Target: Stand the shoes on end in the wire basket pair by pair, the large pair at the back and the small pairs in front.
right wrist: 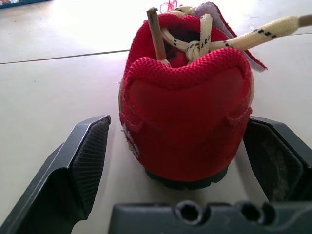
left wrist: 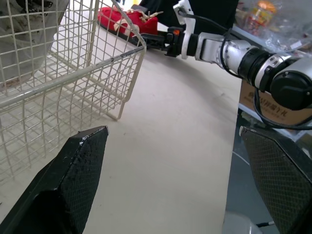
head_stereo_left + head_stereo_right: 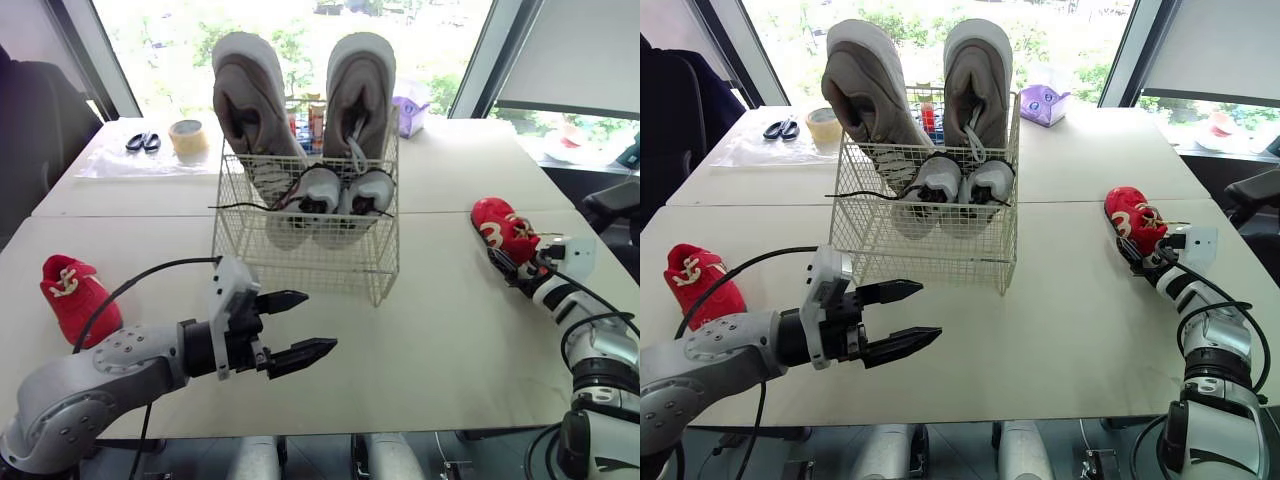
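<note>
With right gripper point(image 1: 176, 124) apart on both sides of the heel of the small red mesh shoe point(image 3: 503, 228), on the white bench point(image 3: 450, 340) right of the white wire basket point(image 3: 300, 262), close squarely, clear of cream laces point(image 1: 243, 36).

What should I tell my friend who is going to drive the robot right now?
Left gripper: open, empty, hovering over the table in front of the wire basket.
Right gripper: open, fingers on either side of the heel of the right red shoe, not closed on it.
Done: large grey pair stands at the back of the basket, small grey pair in front of it.
To do: the red pair. The other red shoe lies on the table near the left arm. Both go in the basket's front.
</note>
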Controlling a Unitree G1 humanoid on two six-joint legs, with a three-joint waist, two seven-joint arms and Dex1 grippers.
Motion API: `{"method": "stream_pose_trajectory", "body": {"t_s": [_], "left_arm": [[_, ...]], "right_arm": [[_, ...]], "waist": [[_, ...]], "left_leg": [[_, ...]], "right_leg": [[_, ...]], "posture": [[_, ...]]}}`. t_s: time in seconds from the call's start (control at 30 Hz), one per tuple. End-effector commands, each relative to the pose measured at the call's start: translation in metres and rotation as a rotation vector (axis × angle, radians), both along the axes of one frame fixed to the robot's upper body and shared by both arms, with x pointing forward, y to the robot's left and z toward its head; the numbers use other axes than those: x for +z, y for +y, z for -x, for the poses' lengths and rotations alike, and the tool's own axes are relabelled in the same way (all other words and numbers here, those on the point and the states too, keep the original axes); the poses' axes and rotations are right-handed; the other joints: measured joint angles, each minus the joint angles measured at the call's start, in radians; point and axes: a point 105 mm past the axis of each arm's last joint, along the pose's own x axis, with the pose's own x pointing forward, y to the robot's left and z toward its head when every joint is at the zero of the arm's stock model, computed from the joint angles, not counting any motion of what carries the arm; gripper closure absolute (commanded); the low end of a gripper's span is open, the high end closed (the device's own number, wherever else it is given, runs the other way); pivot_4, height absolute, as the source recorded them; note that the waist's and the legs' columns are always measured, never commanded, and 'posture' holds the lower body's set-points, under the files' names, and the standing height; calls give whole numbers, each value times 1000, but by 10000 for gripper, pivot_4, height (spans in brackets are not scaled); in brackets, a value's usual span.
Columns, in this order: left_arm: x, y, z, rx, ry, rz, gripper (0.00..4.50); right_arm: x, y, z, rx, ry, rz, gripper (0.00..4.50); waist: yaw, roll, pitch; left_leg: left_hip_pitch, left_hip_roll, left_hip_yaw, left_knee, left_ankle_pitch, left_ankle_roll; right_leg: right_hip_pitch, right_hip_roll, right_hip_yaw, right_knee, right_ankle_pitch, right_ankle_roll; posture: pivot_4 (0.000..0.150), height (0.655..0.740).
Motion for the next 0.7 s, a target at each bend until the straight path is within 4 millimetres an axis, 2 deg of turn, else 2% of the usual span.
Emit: {"method": "stream_pose_trajectory", "body": {"t_s": [0.03, 0.1, 0.17, 0.2, 0.33, 0.4, 0.53, 0.63, 0.7], "left_arm": [[8, -2, 1, 5, -43, 7, 389], [8, -3, 1, 2, -41, 4, 389], [11, -2, 2, -3, -37, 8, 0], [12, -1, 3, -12, -30, 4, 0], [15, 0, 10, -49, -4, -17, 0], [14, 1, 9, -46, 5, -44, 0], [13, 9, -1, 18, 7, -119, 0], [30, 28, -21, 149, -55, -132, 0], [50, 41, -31, 186, -71, -103, 0]], "right_arm": [[5, -6, -6, -46, -35, 10, 0], [0, -5, -9, -60, -25, 11, 0], [-2, -5, -11, -75, -28, 11, 5384], [-2, -5, -12, -81, -35, 9, 8328], [1, -3, -16, -79, -52, 5, 25536], [3, 0, -18, -73, -62, 7, 28029], [19, -4, -20, -99, -128, 26, 28029], [65, -17, -19, -151, -284, 43, 28029], [114, -19, -17, -148, -425, 79, 28029]], "waist": [[-2, 0, 0], [-3, 0, 0], [-3, 0, 0], [-3, 0, 0], [-5, -1, 0], [-6, -1, 0], [-6, -1, 0], [-5, 0, 0], [-4, 1, 1]], "left_leg": [[0, 0, 0, 0, 0, 0], [0, 0, 0, 0, 0, 0], [0, 0, 0, 0, 0, 0], [0, 0, 0, 1, 0, 0], [0, 0, 0, 1, 0, 0], [0, 0, 0, 1, 0, 0], [0, 0, 0, 2, 0, 0], [0, 0, 0, 2, 0, 0], [-3, 0, 1, 2, 0, 0]], "right_leg": [[0, 0, 0, 0, 0, 0], [0, 0, 0, 0, 0, 0], [0, 0, 0, 1, 0, 0], [0, 0, 0, 1, 0, 0], [0, 0, 0, 1, 0, 0], [0, 0, 0, 1, 0, 0], [0, 0, 0, 2, 0, 0], [-1, 0, 1, 2, 0, 0], [-4, 0, 2, 4, 0, 0]], "posture": [[1500, 6552], [1500, 6552], [1500, 6552], [1500, 6552], [1500, 6552], [1500, 6552], [1500, 6552], [1500, 6552], [1500, 6552]]}}
